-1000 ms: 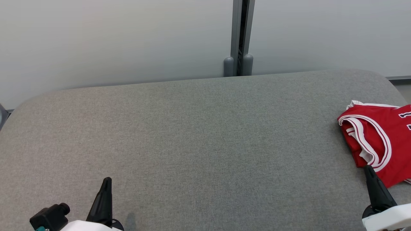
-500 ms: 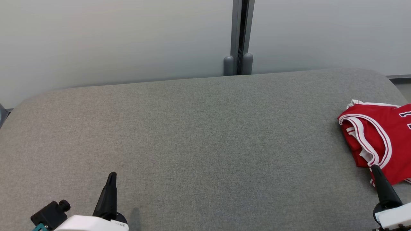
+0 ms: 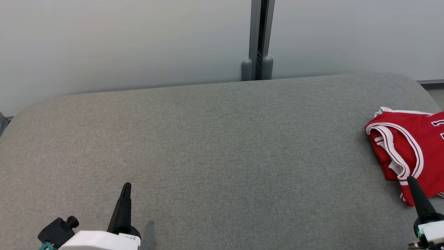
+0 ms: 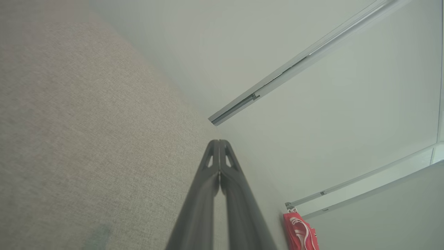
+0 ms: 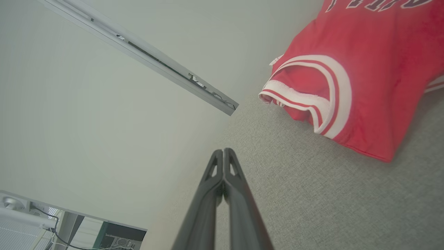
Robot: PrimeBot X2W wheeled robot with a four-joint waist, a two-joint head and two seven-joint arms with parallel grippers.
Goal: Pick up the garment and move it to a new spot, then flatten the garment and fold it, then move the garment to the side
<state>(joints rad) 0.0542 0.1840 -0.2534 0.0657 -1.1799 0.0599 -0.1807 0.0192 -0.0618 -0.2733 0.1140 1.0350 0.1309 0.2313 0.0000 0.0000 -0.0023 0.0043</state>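
Observation:
The garment (image 3: 412, 146) is a red jersey with white trim, lying crumpled at the right edge of the grey padded table (image 3: 222, 146). In the right wrist view the garment (image 5: 350, 86) lies ahead and to the right of my right gripper (image 5: 223, 151), whose fingers are pressed together with nothing between them. From the head, that right gripper (image 3: 411, 180) hovers by the jersey's near hem. My left gripper (image 3: 127, 186) is shut and empty at the lower left, far from the jersey. The left wrist view shows the left gripper (image 4: 219, 142) over bare cloth, the garment (image 4: 300, 232) small and distant.
A pale wall with a grey vertical post (image 3: 258, 40) runs behind the table. The table's rounded corners fall away at the far left and far right. A wide stretch of grey surface lies between the two grippers.
Both grippers have slid rightward in the head view, the left one also slightly up. The right tip now overlaps the jersey's near hem. The jersey itself has not moved.

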